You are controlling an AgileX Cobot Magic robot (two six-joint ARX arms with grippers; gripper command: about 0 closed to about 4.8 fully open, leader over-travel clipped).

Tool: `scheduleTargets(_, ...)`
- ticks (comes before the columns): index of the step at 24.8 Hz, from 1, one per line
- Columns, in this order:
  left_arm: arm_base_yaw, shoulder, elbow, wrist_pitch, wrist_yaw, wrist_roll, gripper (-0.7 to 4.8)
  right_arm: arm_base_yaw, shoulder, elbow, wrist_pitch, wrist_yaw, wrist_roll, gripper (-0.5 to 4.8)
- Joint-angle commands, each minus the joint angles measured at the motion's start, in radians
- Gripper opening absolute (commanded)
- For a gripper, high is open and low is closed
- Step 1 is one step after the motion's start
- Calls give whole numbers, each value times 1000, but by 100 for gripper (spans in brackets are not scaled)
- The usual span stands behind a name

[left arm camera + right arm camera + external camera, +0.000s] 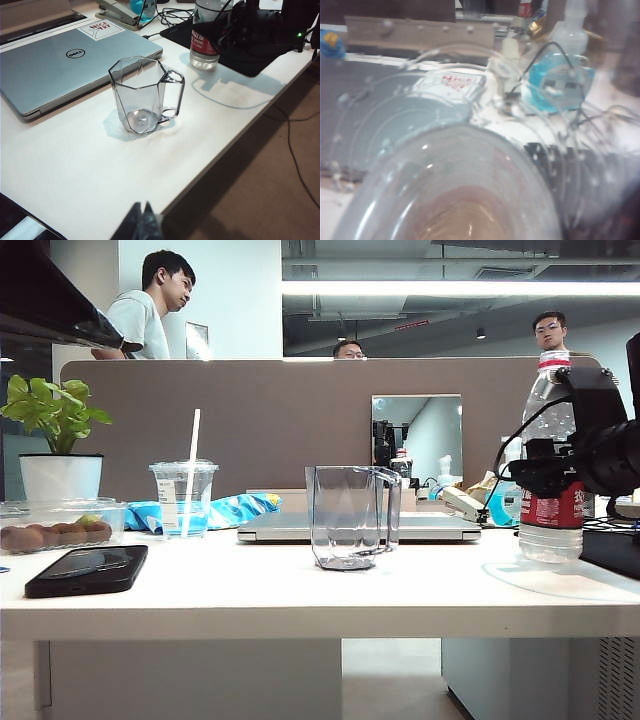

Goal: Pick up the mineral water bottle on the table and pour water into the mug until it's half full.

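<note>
Your right gripper [548, 472] is over on the right side of the table [300, 590], right at the mineral water bottle [551, 455]. The bottle stands upright near the table's right end, red-and-white label facing out, with the black gripper body wrapped in front of its middle. From the exterior view you can't actually see the fingertips, so whether the jaws are spread or already pinching the bottle, I can't tell. The right wrist view doesn't help either: it's basically filled with blurry clear plastic of the bottle [455, 185] right up against the lens, with a blue-tinted dispenser bottle [560, 82] fuzzy behind it.

Your left gripper [142, 222] only peeks in at the edge of the left wrist view, hanging out past the table's front edge, well apart from everything. Its dark tips look pressed together with no gap between them, and nothing is in them.

The mug [350, 515] sits upright around the middle of the table, just in front of a closed silver Dell laptop [65, 60], handle pointing toward the bottle side. It looks empty.

Off to the left you've got a lidded plastic cup with a white straw [183, 498], a black phone [88, 570] lying flat, and a potted plant [58, 440].
</note>
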Motion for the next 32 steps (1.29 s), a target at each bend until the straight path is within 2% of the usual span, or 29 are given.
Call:
scheduleTargets(1, 1, -2, 5, 8, -3, 4, -5, 2, -14, 3, 19, -19, -1, 229)
scheduleTargets(3, 1, -2, 4, 8, -3, 5, -5, 8, -52, 4, 4, -60, -42, 229)
scheduleTargets(4, 1, -2, 4, 8, -3, 5, -5, 19, -107, 4, -56, -69, -121, 229)
scheduleTargets(6, 1, -2, 5, 8, -3, 5, -5, 53, -224, 16, -243, -68, -260, 229)
scheduleTargets(9, 1, -2, 4, 8, -3, 4, -5, 101, -359, 78, -520, -55, -393, 229)
scheduleTargets(10, 1, -2, 4, 2, -3, 4, -4, 135, -396, 128, -625, 4, -465, 229)
scheduleTargets(14, 1, -2, 5, -41, -2, 0, -5, 248, -404, 304, -871, 145, -697, 229)
scheduleTargets(20, 1, -3, 5, -52, 1, 0, -5, 326, -372, 381, -941, 332, -954, 233)
scheduleTargets(24, 0, -3, 5, -52, 2, 0, -5, 324, -370, 381, -1033, 371, -1017, 234)
scheduleTargets(29, 0, -3, 5, -52, 1, 0, -5, 324, -359, 381, -1030, 378, -1145, 234)
scheduleTargets(32, 1, -3, 5, -52, 2, 0, -5, 324, -306, 381, -1027, 434, -1220, 254)
